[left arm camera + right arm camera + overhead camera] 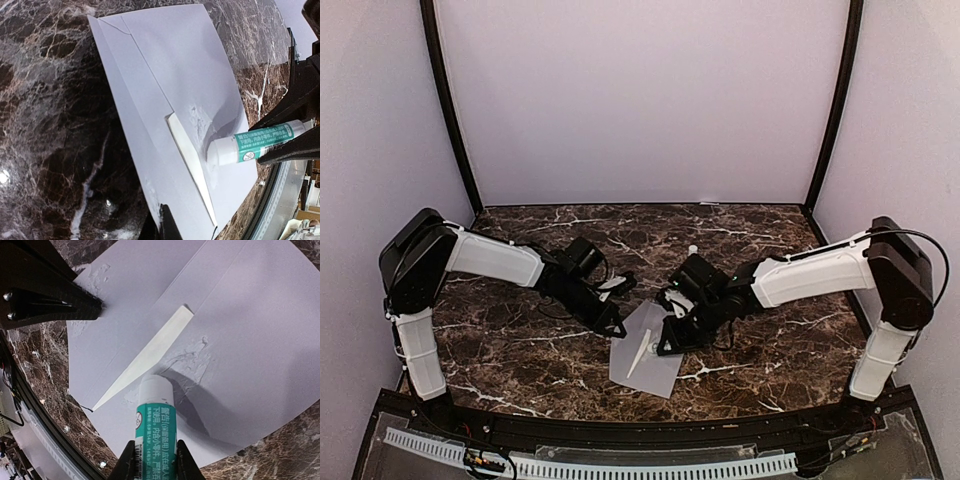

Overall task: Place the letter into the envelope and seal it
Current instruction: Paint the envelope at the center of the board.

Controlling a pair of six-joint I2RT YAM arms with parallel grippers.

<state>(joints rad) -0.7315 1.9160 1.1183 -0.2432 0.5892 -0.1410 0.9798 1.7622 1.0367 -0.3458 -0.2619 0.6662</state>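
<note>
The light-grey envelope point(645, 352) point(165, 65) point(250, 315) lies flat on the marble table near the front. Only a narrow cream sliver of the letter point(641, 357) point(187, 155) point(150, 355) shows, sticking out from under a fold. My right gripper point(672, 338) point(154, 445) point(296, 133) is shut on a green-and-white glue stick point(155, 415) point(255, 142), whose white tip touches the envelope beside the sliver. Glue smears point(190, 357) glisten on the paper there. My left gripper point(617, 328) point(163, 223) point(55, 305) is shut, its tip pressing on the envelope's left edge.
Dark marble tabletop point(520, 350) surrounds the envelope. White walls and two black posts point(450, 120) point(835, 110) enclose the back. A black rail with a white cable strip point(620, 465) runs along the front edge, close to the envelope's near corner.
</note>
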